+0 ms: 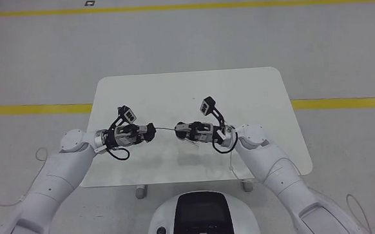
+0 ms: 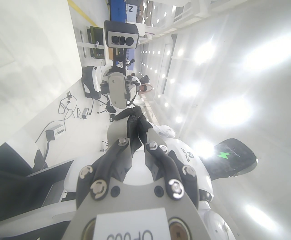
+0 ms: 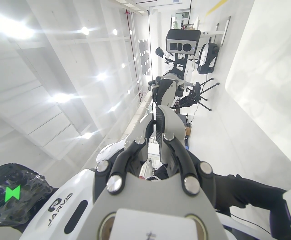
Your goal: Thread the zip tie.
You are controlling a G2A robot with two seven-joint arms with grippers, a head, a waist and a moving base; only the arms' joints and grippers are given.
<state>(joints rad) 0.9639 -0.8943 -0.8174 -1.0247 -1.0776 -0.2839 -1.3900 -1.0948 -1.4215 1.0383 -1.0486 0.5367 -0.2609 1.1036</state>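
From the top view, both arms are held over the near half of the white worktop (image 1: 237, 91), with their grippers pointing at each other; the left gripper (image 1: 151, 131) is left of centre and the right gripper (image 1: 180, 130) is just right of it, near each other but apart; the zip tie (image 1: 166, 129) runs as a thin dark line across the gap between them, off the worktop's surface, with one end at each set of jaws.

The left wrist view brings that arm's jaws up close; they are drawn narrow, with dark pads (image 2: 138, 122) pressed together around something black, which I cannot tell apart from the pads themselves; the right gripper faces them from just beyond.

The right wrist view shows its own jaws also narrow, with a ribbed pad (image 3: 160, 123) nearly against the opposite finger; the left gripper stands straight ahead, close by.

Only from above can the tie be followed from one gripper to the other; a yellow line (image 1: 168, 7) crosses the floor far beyond the worktop.
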